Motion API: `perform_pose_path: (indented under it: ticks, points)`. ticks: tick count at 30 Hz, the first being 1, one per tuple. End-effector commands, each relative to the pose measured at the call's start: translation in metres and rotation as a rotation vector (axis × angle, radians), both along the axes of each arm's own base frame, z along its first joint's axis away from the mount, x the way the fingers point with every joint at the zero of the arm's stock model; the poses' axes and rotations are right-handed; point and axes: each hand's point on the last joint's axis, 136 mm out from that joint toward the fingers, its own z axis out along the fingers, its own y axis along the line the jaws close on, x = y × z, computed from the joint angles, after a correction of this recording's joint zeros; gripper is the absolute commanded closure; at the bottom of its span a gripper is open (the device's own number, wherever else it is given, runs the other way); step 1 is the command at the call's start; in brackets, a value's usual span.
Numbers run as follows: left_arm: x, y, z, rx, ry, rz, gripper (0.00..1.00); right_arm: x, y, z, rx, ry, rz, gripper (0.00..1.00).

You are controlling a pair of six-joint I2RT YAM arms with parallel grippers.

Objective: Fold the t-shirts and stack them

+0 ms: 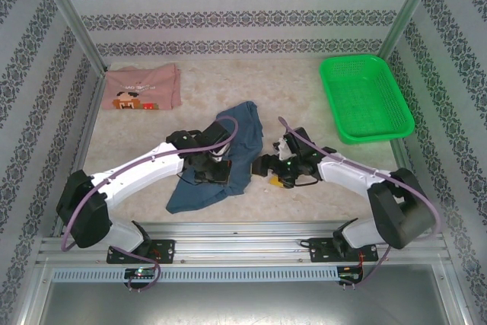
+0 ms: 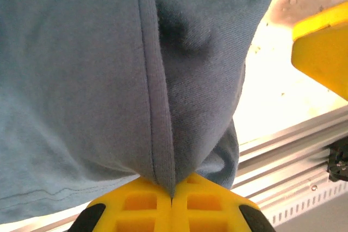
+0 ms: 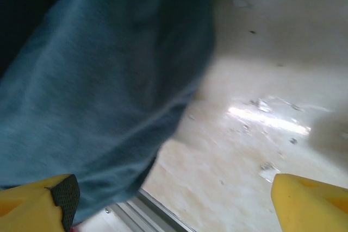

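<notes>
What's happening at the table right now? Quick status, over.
Left gripper shut on blue shirt, at a seam. Right gripper open beside it, empty. Pink shirt apart, far-left corner. Green basket off to the right.

From the right wrist, the slate-blue t-shirt (image 3: 109, 107) looks blurred, cut off at the left edge.

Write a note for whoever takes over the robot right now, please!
Left gripper: shut on a seam of the blue shirt.
Right gripper: open, beside that shirt's edge, holding nothing.
The blue shirt lies crumpled mid-table between the arms.
Pink shirt: flat at the far left corner, looks already folded.
To do: fold the blue shirt, then stack the two.
</notes>
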Motion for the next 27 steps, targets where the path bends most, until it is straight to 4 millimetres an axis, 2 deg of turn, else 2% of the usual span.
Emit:
perform_pose_path:
  ticks: [1,4,6,13,19,22,24,25,27]
  points:
    - [-0.009,-0.008,-0.022,-0.045,0.066,-0.007,0.88,0.005,0.016,0.004,0.027,0.007,0.025,0.09]
    - [-0.01,-0.005,-0.031,-0.032,0.073,0.002,0.71,0.002,0.018,-0.005,0.01,0.044,0.032,0.1]
    - [-0.011,-0.001,-0.034,-0.013,0.067,0.009,0.66,0.001,0.018,-0.008,0.001,0.05,0.029,0.11]
    - [-0.014,-0.001,-0.043,-0.014,0.09,0.005,0.65,-0.002,0.016,-0.011,-0.011,0.058,0.034,0.11]
    - [-0.018,-0.007,-0.051,-0.033,0.125,-0.013,0.7,-0.004,0.014,-0.012,-0.016,0.063,0.032,0.11]
    - [-0.022,-0.007,-0.055,-0.029,0.142,-0.022,0.83,-0.005,0.013,-0.013,-0.023,0.067,0.031,0.12]
    - [-0.023,-0.009,-0.051,-0.048,0.141,-0.032,0.96,-0.003,0.012,-0.015,-0.034,0.068,0.024,0.13]
    - [-0.022,-0.01,-0.046,-0.056,0.129,-0.035,1.0,-0.002,0.011,-0.017,-0.043,0.069,0.018,0.14]
    - [-0.013,0.004,-0.03,-0.022,0.075,-0.014,1.0,0.003,0.01,-0.017,-0.056,0.056,-0.003,0.19]
